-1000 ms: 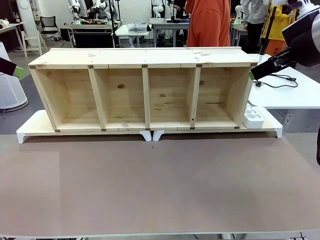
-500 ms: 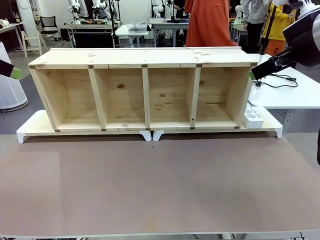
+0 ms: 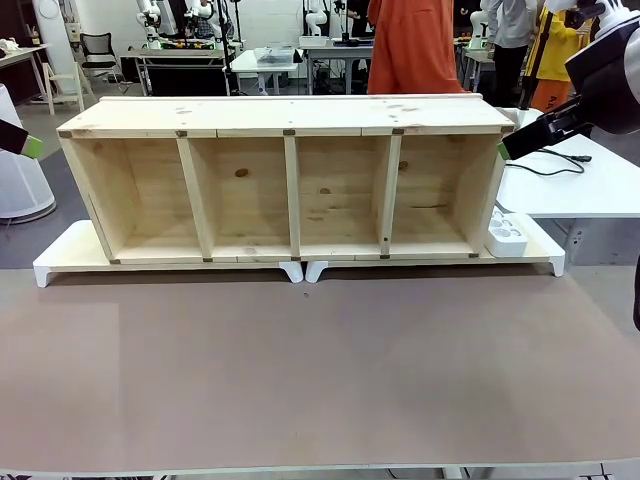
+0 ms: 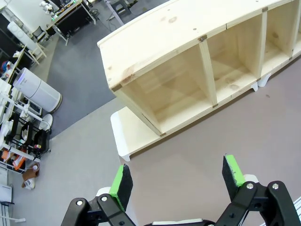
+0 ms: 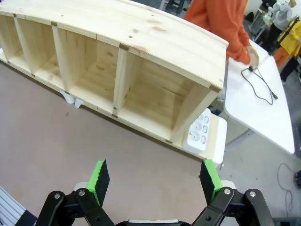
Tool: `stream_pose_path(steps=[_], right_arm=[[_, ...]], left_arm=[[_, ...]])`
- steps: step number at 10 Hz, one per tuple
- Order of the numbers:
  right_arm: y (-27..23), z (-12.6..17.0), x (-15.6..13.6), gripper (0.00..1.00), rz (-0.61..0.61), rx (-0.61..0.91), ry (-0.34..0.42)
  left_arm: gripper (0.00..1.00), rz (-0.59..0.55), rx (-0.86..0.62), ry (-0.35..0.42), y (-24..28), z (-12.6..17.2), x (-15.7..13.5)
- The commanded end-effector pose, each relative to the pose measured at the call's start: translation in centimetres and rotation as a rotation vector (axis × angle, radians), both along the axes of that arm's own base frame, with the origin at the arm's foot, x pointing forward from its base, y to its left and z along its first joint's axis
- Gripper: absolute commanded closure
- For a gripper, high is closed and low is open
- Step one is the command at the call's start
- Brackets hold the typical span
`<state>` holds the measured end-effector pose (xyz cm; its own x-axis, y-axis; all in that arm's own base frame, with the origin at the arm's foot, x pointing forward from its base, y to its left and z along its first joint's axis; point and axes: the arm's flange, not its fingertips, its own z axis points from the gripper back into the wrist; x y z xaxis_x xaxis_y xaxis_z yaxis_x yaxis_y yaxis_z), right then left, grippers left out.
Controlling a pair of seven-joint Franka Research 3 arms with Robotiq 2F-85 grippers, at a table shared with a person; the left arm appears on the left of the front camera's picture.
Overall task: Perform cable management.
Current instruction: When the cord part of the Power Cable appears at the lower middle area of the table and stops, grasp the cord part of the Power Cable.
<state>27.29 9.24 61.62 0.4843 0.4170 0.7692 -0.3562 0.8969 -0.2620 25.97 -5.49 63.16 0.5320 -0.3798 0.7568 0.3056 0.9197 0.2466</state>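
Two empty pincers: left gripper [image 4: 178, 179] and right gripper [image 5: 157, 175], both spread wide.
The cable [image 5: 261, 85] lies loose on the white side table [image 5: 254, 113] beyond the wooden shelf unit's [image 3: 285, 180] right end, with a person's hand [image 5: 254, 58] at one end. It is well apart from the right gripper, which hangs in front of the shelf unit's right compartments.

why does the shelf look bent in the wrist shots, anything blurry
Left wrist view: the wide lens bows the shelf along its top. Right wrist view: same bowing; the cable on the white table looks crisp. Front view: shelf edges straight, even light, soft shadows inside, no glare.
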Motion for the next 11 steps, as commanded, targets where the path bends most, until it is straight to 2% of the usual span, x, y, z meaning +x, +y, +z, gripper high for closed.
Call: stream_pose_path(steps=[1,11], right_arm=[[0.0,0.01,0.04,0.0,0.002,-0.003,-0.003],[0.0,0.01,0.04,0.0,0.002,-0.003,-0.003]], left_arm=[[0.0,-0.002,-0.003,-0.011,-0.04,0.08,0.19],[0.0,-0.002,-0.003,-0.011,-0.04,0.08,0.19]])
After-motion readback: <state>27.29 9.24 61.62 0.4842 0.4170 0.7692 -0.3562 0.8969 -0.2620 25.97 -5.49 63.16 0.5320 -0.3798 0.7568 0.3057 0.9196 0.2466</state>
